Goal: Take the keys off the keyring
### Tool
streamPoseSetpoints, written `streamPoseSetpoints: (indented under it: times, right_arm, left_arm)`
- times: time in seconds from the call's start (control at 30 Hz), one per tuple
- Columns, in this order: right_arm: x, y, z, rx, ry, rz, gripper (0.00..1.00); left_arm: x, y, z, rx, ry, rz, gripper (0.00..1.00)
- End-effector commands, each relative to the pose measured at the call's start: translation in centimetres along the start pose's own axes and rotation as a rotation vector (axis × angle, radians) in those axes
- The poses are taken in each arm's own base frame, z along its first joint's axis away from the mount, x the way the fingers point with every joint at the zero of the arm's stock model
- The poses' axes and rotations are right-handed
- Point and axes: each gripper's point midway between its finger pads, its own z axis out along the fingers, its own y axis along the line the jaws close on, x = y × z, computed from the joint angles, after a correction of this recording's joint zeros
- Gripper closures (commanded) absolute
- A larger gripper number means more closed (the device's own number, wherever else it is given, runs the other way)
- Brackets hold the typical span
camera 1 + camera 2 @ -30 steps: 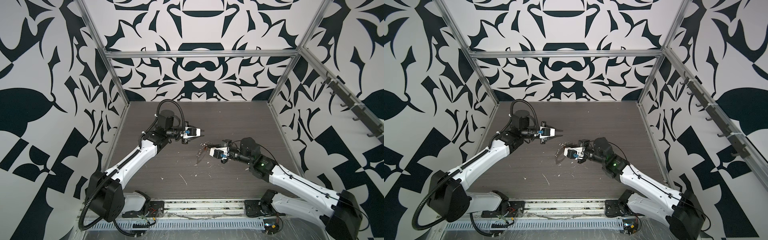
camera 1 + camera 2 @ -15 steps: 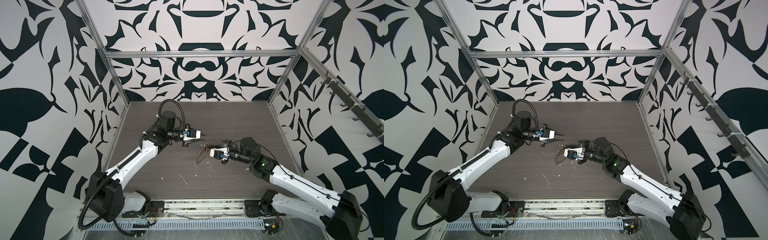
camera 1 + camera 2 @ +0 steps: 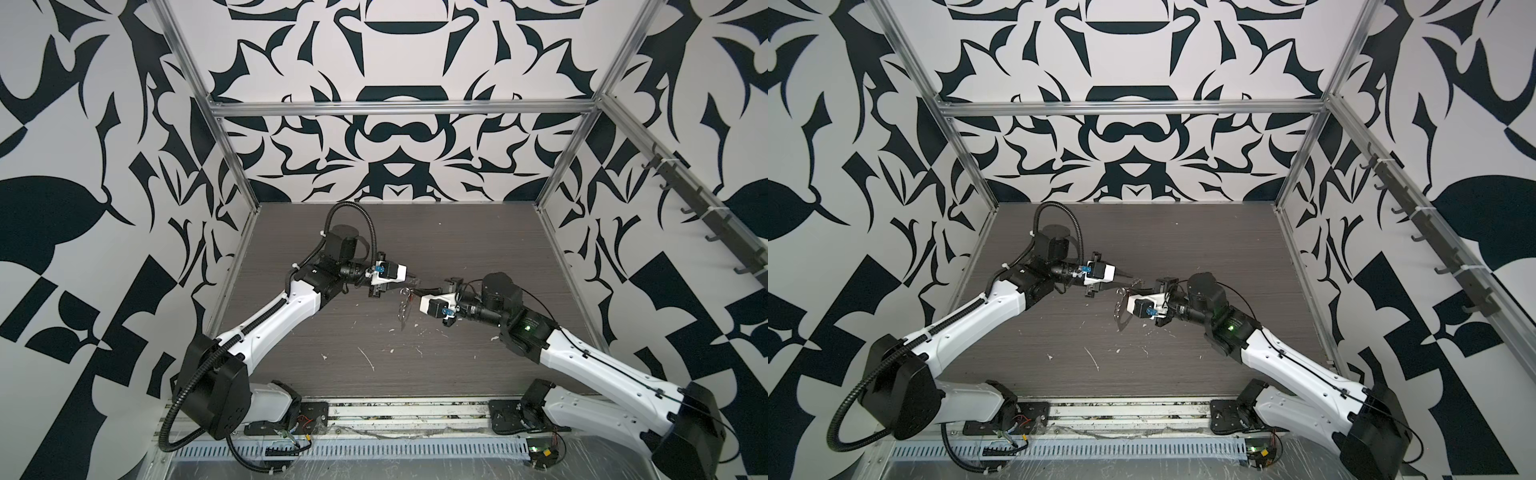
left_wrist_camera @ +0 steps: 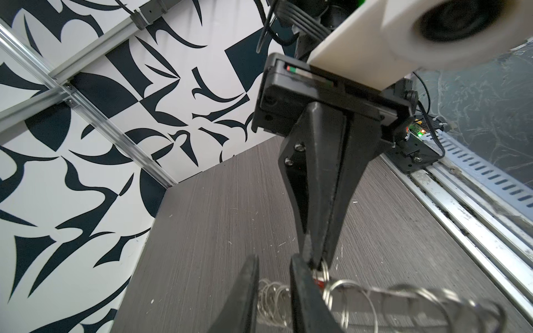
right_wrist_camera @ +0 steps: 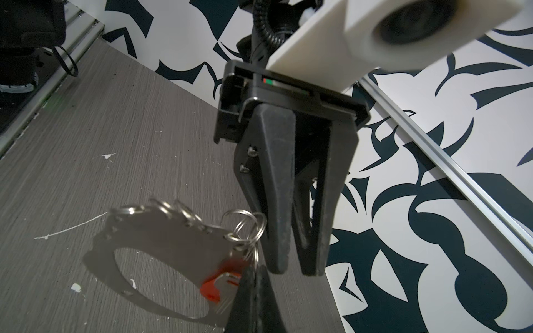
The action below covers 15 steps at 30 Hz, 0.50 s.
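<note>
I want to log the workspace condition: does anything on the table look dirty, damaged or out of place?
Yes: small white flecks are scattered over the dark table, mostly nearer the arm bases. Whether they are debris or scratches cannot be told.

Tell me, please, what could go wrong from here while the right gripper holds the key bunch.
1. The right gripper pinches only the thin keyring beside the red tag. A tug might slip it free and drop the keys onto the table.
2. The left gripper, jaws slightly apart, sits beside the keyring with other rings visibly between them. Closing there could miss or catch the wrong ring.
</note>
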Motion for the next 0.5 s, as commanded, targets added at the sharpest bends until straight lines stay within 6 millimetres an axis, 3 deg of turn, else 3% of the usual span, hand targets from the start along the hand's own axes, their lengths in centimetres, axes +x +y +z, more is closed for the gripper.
streamPoseSetpoints:
  times: [0.0,0.47]
  right_arm:
    - [-3.2,-3.0,-0.9,0.088,-0.086,-0.020,1.00]
    - [-3.2,-3.2,-1.0,0.107,-0.089,0.010,1.00]
  left_arm:
    - [-0.4,-0.6,-0.1,0.004,-0.020,-0.007,0.77]
    - [-1.5,-0.1,-0.5,-0.049,-0.063,0.010,0.77]
